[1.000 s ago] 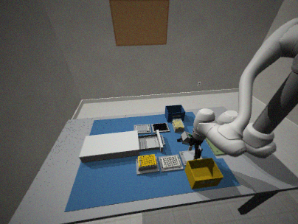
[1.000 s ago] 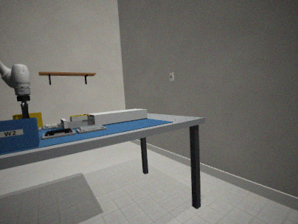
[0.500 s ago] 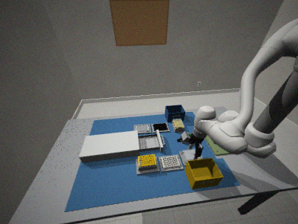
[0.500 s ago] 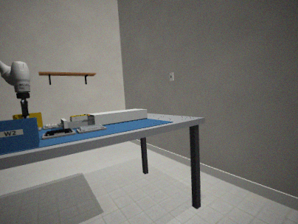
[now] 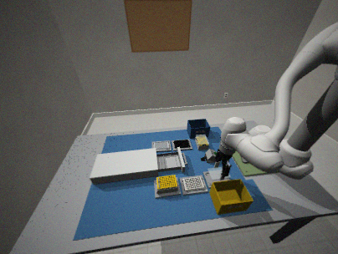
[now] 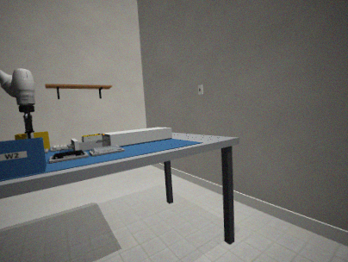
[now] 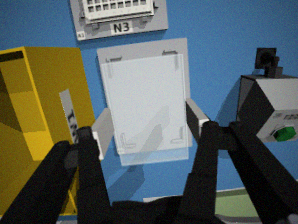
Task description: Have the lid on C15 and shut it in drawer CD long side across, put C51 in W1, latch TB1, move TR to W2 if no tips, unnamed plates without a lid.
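My gripper (image 5: 221, 170) (image 6: 29, 135) (image 7: 148, 113) is shut on the clear plate lid (image 7: 150, 95), across its width. The lid hangs level, a little above the lid park LP (image 7: 183, 47). The white plate (image 5: 193, 183) (image 7: 119, 7) sits in nest N3, without a lid. The black plate (image 5: 181, 144) (image 6: 69, 155) sits in its nest on the far side. The cooler CD (image 5: 125, 162) (image 6: 138, 136) has its drawer (image 5: 181, 160) open. The tip box TB1 (image 5: 202, 141) stands near the blue bin W2 (image 5: 197, 127) (image 6: 21, 165); its latch is too small to read.
The yellow bin W1 (image 5: 230, 196) (image 6: 44, 139) (image 7: 60, 65) stands close to the lid park. The DONE box with its green key (image 7: 285, 133) is on the other side. The rack TR (image 5: 167, 182) shows yellow tips. Another pale plate (image 5: 161, 145) (image 6: 107, 150) sits beside the black one.
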`<state>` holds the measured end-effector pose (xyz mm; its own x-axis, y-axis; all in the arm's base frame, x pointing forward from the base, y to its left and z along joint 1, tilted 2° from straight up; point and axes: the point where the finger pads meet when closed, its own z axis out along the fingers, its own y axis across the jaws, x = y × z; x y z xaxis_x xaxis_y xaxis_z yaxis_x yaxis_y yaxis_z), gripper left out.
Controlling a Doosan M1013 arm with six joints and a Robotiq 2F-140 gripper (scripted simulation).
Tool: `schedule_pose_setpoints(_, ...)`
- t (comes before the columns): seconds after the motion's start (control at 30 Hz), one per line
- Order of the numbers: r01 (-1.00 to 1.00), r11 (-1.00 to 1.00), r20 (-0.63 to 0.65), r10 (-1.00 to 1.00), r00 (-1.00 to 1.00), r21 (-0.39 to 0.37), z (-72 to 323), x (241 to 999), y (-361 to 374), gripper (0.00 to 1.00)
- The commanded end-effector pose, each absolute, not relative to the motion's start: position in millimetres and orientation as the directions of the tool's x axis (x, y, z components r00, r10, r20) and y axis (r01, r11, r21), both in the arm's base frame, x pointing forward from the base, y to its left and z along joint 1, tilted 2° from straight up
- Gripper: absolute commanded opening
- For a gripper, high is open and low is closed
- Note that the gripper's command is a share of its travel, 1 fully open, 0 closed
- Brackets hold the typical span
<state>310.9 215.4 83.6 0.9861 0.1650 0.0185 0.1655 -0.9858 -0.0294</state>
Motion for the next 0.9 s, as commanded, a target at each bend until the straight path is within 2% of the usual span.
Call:
schedule_pose_setpoints(0.0, 0.166, -0.986, 0.018, 0.165, 0.986, -0.030, 86.4, 310.9, 215.3, 0.00)
schedule_pose_setpoints(0.87, 0.166, -0.986, 0.018, 0.165, 0.986, -0.030, 117.0, 310.5, 214.3, 0.00)
